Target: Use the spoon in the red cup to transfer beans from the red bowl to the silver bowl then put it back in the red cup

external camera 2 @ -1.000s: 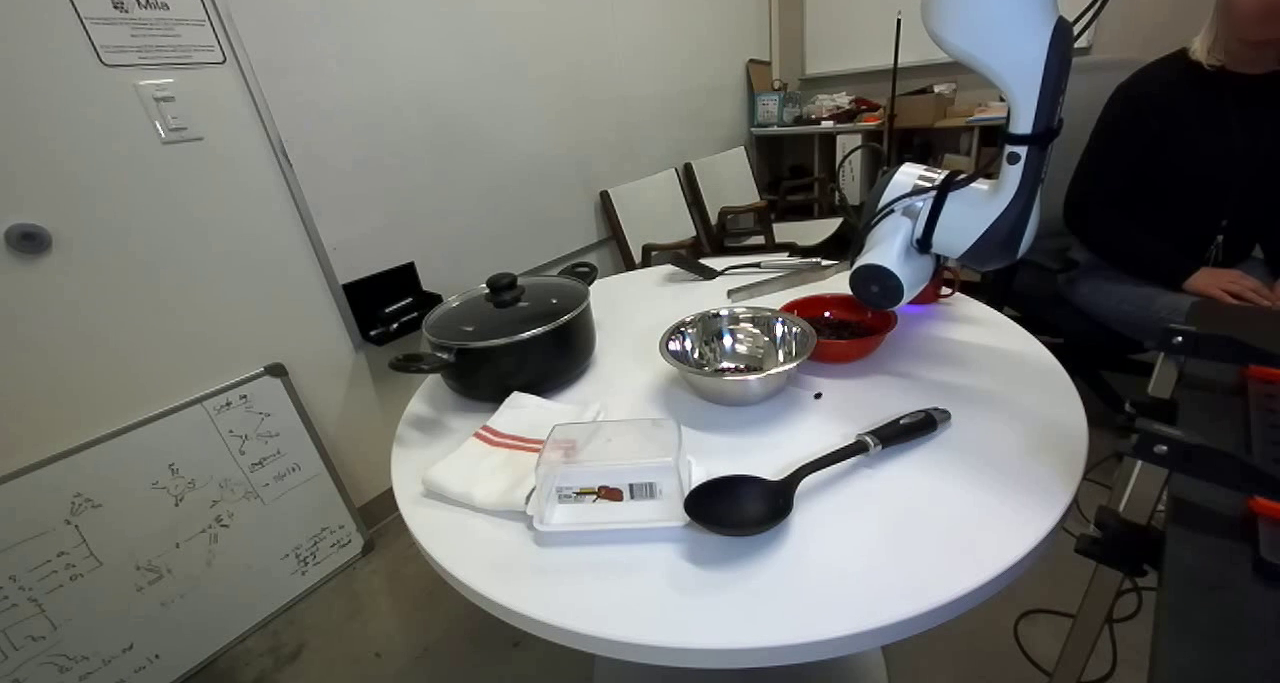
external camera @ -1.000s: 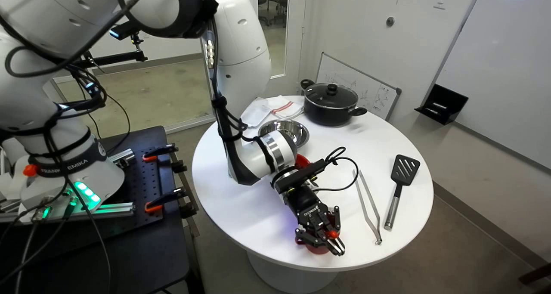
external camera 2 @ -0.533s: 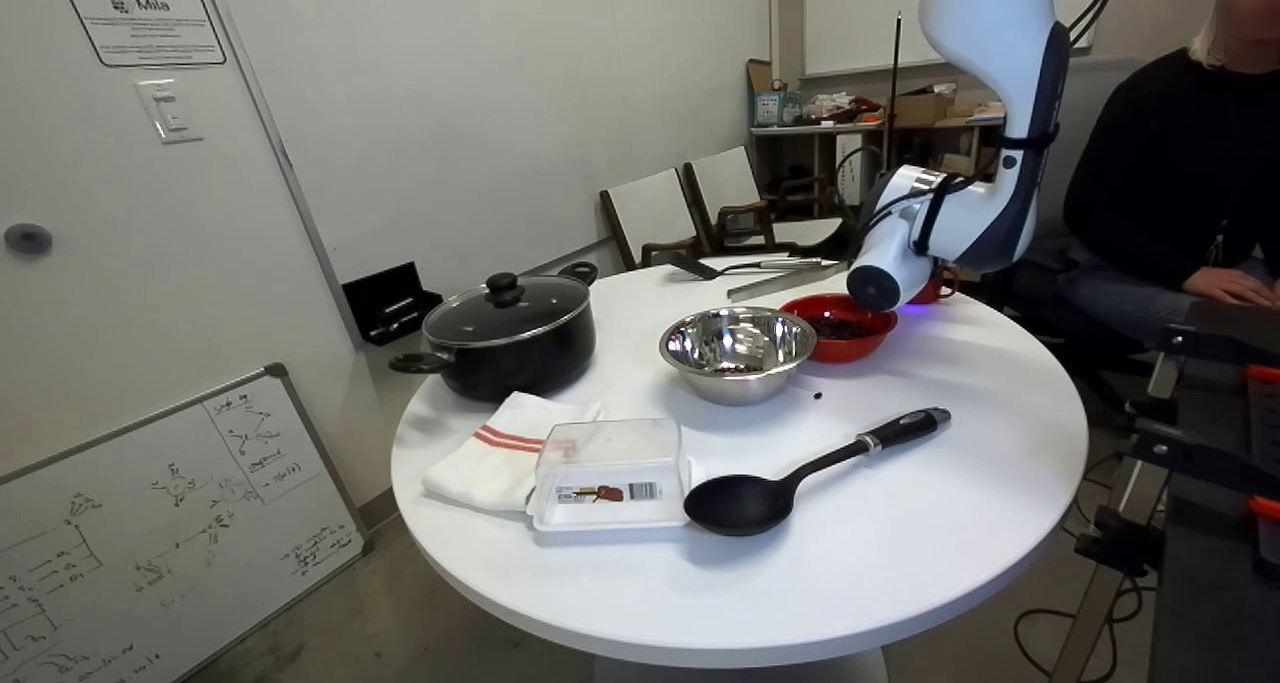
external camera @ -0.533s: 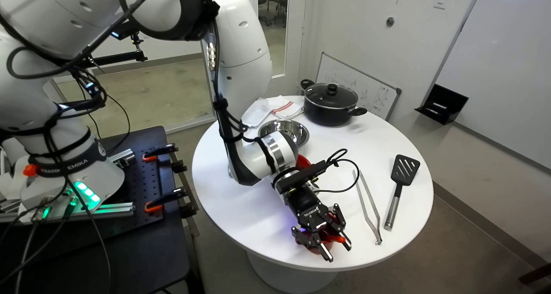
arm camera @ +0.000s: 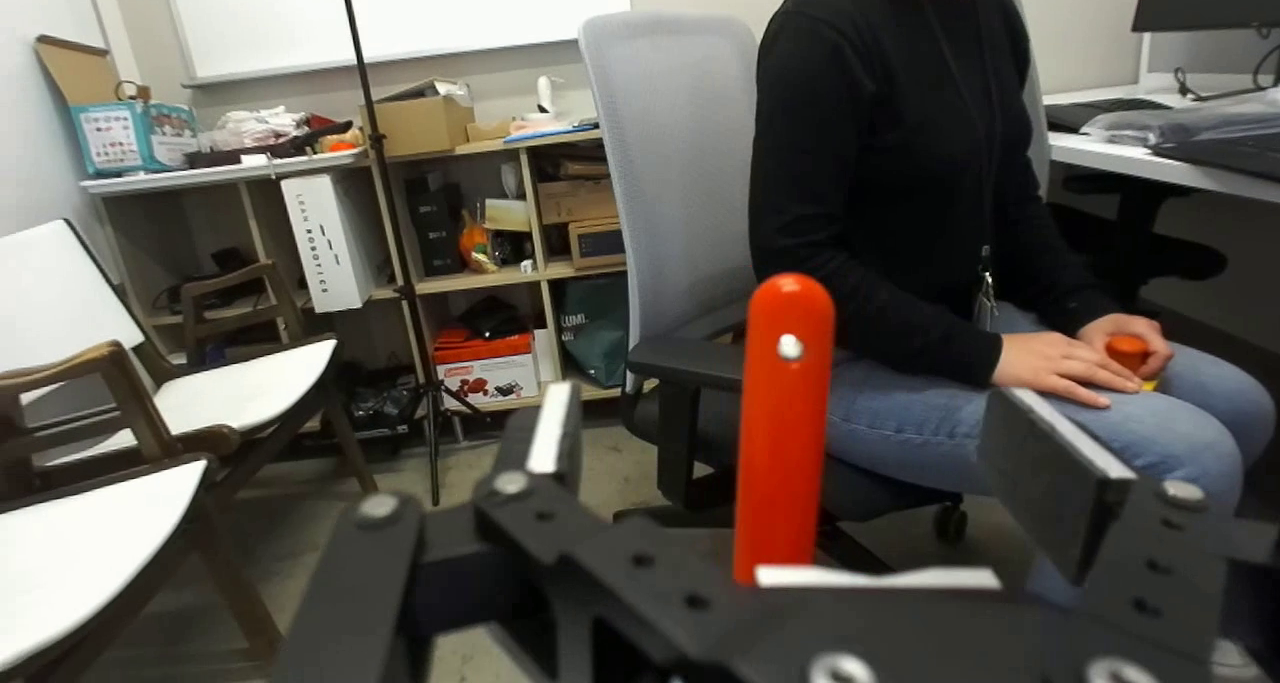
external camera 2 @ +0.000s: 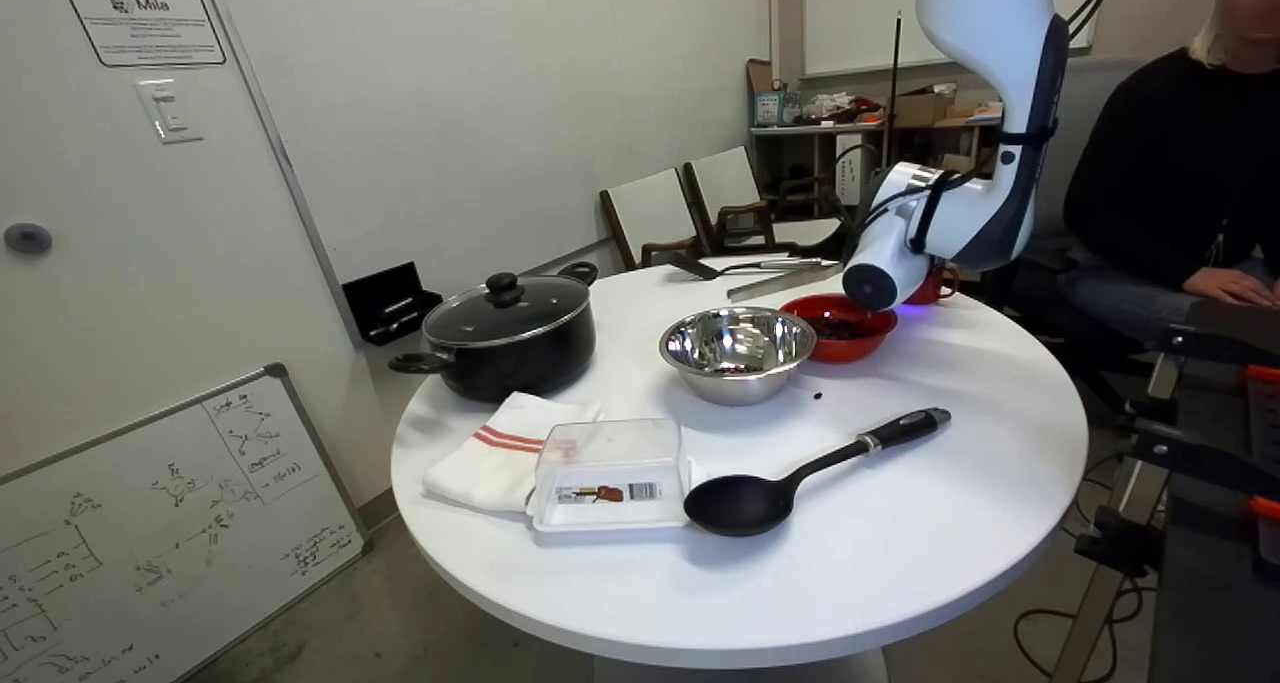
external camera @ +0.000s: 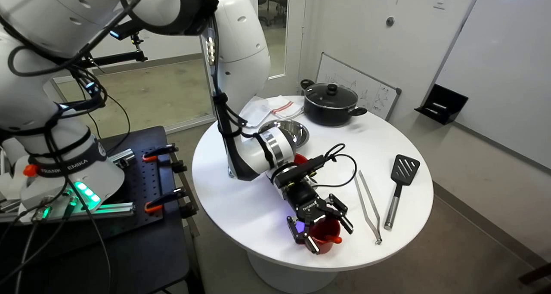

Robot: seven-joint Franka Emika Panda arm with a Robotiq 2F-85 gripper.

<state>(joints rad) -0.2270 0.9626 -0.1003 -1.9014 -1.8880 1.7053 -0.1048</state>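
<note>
I had the claw [external camera: 330,237] spread wide, its fingers [arm camera: 1050,493] well apart and gripping nothing. In my wrist view the spoon [arm camera: 785,433] showed its red handle upright in the gap, roughly midway, with space on either side. The cup [external camera: 326,246] stood on the surface [external camera: 245,199] just below the claw, and the spoon leaned in it, handle end out past the rim; the rest of it was hidden. One fingertip overlapped the cup's side from that angle, and I couldn't tell whether they touched.

The red bowl [external camera 2: 850,348] sat behind the claw, under the arm [external camera 2: 990,223], with the beans [external camera 2: 835,328] a dark patch inside. Beside it, farther behind the claw, was the silver bowl [external camera 2: 735,388]; a small dark patch showed low in it, too small for me to make out. One dark bit [external camera 2: 818,395] lay near both bowls.

To one side of the claw I had the tongs [external camera: 366,220], and farther out the turner [external camera: 398,190]. Well behind it were the pot [external camera 2: 510,343], towel [external camera 2: 490,453], tub [external camera 2: 610,473] and black spoon [external camera 2: 740,503]. Ahead of the claw, past the surface, sat a person [arm camera: 880,163].
</note>
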